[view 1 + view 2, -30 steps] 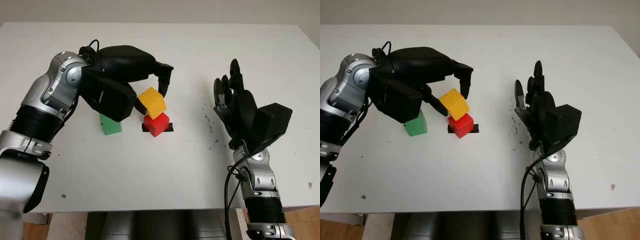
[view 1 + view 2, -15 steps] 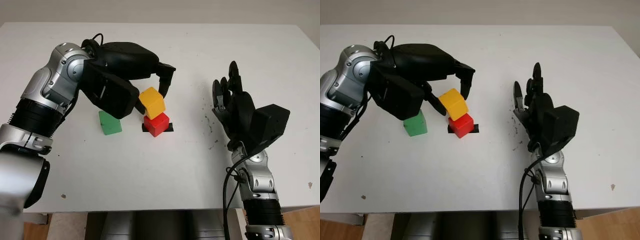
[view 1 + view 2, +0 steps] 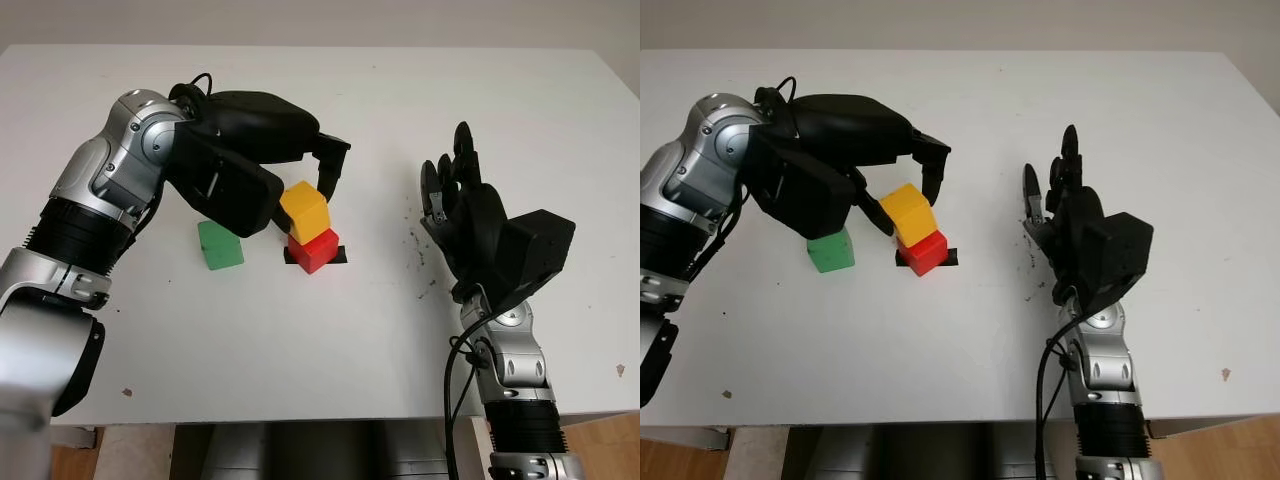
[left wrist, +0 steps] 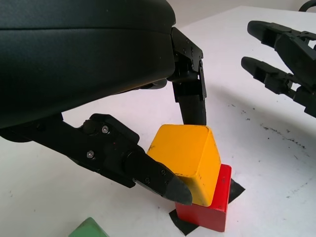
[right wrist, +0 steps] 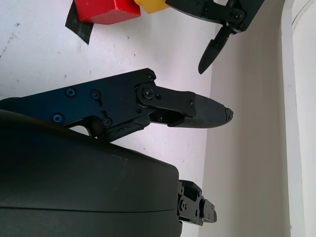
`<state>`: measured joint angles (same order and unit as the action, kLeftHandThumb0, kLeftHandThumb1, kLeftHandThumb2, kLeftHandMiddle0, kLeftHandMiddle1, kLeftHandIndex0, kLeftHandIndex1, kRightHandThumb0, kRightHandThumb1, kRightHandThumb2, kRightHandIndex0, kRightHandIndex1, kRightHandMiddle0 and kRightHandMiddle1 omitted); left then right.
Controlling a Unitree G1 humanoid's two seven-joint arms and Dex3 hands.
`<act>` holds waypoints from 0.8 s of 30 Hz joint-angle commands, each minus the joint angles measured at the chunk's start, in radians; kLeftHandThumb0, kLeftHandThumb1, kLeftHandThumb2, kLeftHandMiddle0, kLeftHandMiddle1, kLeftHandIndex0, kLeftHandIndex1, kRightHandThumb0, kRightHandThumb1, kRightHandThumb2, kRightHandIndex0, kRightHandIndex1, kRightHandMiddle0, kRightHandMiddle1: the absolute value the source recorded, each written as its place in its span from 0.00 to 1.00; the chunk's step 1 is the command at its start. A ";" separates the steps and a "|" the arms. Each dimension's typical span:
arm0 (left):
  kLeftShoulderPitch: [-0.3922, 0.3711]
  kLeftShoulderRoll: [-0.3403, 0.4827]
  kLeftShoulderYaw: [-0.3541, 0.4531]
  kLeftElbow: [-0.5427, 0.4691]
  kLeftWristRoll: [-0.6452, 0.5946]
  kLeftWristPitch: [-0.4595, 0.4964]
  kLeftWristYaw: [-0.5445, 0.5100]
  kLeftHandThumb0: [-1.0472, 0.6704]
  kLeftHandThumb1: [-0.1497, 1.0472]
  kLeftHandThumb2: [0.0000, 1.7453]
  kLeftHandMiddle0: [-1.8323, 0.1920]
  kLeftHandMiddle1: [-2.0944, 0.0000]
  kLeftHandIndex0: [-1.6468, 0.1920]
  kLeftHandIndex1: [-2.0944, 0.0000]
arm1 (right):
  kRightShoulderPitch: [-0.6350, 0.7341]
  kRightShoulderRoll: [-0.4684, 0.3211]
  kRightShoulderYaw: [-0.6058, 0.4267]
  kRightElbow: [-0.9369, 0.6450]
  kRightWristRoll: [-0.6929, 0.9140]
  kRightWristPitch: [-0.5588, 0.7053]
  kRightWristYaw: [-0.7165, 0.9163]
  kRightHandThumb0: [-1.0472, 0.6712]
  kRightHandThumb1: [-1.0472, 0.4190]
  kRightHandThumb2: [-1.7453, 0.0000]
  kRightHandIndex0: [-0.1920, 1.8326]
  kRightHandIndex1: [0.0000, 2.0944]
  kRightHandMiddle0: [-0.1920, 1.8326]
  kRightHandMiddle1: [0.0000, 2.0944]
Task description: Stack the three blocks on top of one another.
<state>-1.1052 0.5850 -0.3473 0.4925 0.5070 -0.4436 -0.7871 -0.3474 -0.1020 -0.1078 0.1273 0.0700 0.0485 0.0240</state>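
We see a white table (image 3: 330,340) spanning the whole scene, with two arms coming in from its near edge. The left arm (image 3: 95,200), silver and black, reaches in over the table's left half toward its middle. The right arm (image 3: 510,370) stands upright at the near right.

Our left hand (image 3: 297,190) hangs over the middle of the table with its fingers curled around the yellow block (image 3: 304,212). In the left wrist view one fingertip (image 4: 170,185) presses the yellow block's near face low down, while another finger (image 4: 190,98) comes down behind the block's far side. So the hand pinches the yellow block between opposing fingers.

Our right hand (image 3: 470,215) is raised over the right side of the table, well apart from the blocks, open and holding nothing, palm turned toward the middle.

The yellow block sits on top of the red block (image 3: 313,249), tilted and shifted a little to the left, so it overhangs the red one rather than lying square. The red block rests on the table on a small patch of black tape (image 3: 338,255) near the middle. The green block (image 3: 220,245) lies alone on the table just left of the red one, partly under the left hand's shell, touching neither block.
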 commanded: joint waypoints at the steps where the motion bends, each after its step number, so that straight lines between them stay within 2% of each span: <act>1: -0.032 -0.007 -0.005 -0.001 -0.009 0.001 -0.003 0.38 0.92 0.03 0.80 0.97 0.68 0.31 | 0.014 0.003 -0.001 -0.010 0.001 -0.009 -0.001 0.25 0.00 0.68 0.01 0.02 0.02 0.02; 24: -0.030 -0.037 -0.010 0.012 -0.006 0.012 -0.005 0.37 0.92 0.03 0.80 0.97 0.68 0.30 | 0.015 0.010 -0.003 -0.008 0.005 -0.010 -0.007 0.25 0.00 0.69 0.02 0.03 0.02 0.03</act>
<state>-1.1059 0.5544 -0.3485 0.5045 0.5060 -0.4283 -0.7972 -0.3414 -0.0928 -0.1086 0.1300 0.0730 0.0429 0.0157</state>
